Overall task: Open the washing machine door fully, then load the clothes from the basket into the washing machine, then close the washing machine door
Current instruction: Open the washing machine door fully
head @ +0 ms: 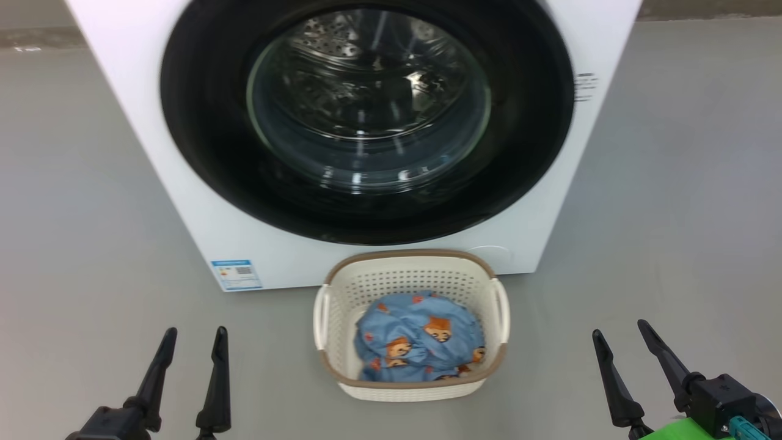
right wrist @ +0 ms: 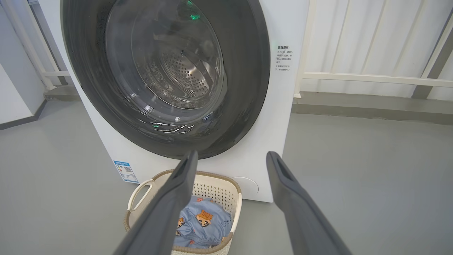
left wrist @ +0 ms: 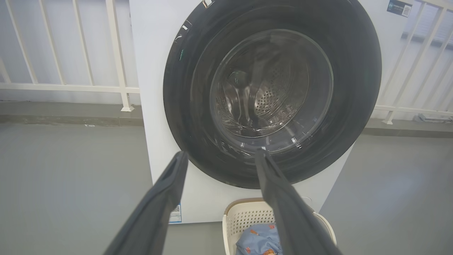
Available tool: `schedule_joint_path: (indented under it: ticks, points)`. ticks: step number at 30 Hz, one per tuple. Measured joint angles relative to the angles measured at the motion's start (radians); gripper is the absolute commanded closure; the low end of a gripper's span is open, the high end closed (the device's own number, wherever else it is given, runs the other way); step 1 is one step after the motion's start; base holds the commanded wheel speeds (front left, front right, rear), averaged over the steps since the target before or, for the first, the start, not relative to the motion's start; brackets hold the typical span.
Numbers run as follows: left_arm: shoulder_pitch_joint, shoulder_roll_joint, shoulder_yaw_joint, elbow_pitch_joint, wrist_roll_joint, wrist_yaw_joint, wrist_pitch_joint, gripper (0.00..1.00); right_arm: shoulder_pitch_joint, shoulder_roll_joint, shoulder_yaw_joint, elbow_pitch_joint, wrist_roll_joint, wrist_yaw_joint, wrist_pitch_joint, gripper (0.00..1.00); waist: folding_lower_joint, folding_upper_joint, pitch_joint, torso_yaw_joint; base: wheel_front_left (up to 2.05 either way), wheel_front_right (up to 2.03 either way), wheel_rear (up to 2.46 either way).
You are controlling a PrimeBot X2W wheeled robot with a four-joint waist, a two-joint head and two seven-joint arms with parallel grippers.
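Note:
The white washing machine (head: 183,201) stands straight ahead, its round black-rimmed door (head: 214,140) slightly ajar, the steel drum visible through the glass. On the floor right in front sits the cream basket (head: 409,275) with the blue printed clothes (head: 418,339) bundled inside. My left gripper (head: 194,342) stands open at the lower left, nothing between its fingers. My right gripper (head: 620,336) is open at the lower right, likewise holding nothing. In the left wrist view the door (left wrist: 184,88) and basket (left wrist: 244,216) lie beyond the left gripper (left wrist: 219,156); the right wrist view shows the door (right wrist: 247,71), clothes (right wrist: 201,223) and right gripper (right wrist: 231,157).
Grey floor (head: 79,214) spreads on both sides of the machine. A white railing (left wrist: 70,86) runs behind it. A blue label (head: 236,274) is stuck at the machine's lower left front.

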Motion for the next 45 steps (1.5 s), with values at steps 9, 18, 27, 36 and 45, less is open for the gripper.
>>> schedule_joint_path:
  ticks: [9, 18, 27, 36, 45]
  points:
    - [0.000, 0.000, -0.001, 0.000, 0.000, 0.000, 0.000, 0.00, 0.000, 0.000, 0.000, 0.001, 0.000, 0.000, 0.000, 0.00, 0.0000, 0.0000, 0.001, 0.000, 1.23, 1.23, -2.45]
    - [0.000, -0.008, 0.006, -0.004, -0.008, 0.000, 0.000, 0.00, 0.000, -0.001, -0.001, 0.001, 0.000, 0.000, 0.000, 0.00, 0.0000, 0.0000, 0.004, 0.000, 0.85, 0.85, -1.71]
    - [-0.001, -0.015, 0.016, -0.009, -0.008, 0.000, 0.000, 0.00, -0.001, 0.000, -0.001, 0.000, 0.002, 0.000, 0.000, 0.00, 0.0000, 0.0000, 0.008, -0.001, 0.19, 0.19, -0.39]
    - [-0.001, -0.015, 0.024, -0.010, -0.008, 0.000, 0.000, 0.00, -0.001, 0.002, -0.001, -0.002, 0.005, 0.000, 0.000, 0.00, 0.0000, 0.0000, 0.011, -0.003, 0.00, 0.00, 0.00]
    - [-0.001, -0.015, 0.026, -0.010, -0.009, 0.000, 0.000, 0.00, -0.001, 0.005, -0.001, -0.004, 0.005, 0.000, 0.000, 0.00, 0.0000, 0.0000, 0.014, -0.004, 0.00, 0.00, 0.00]
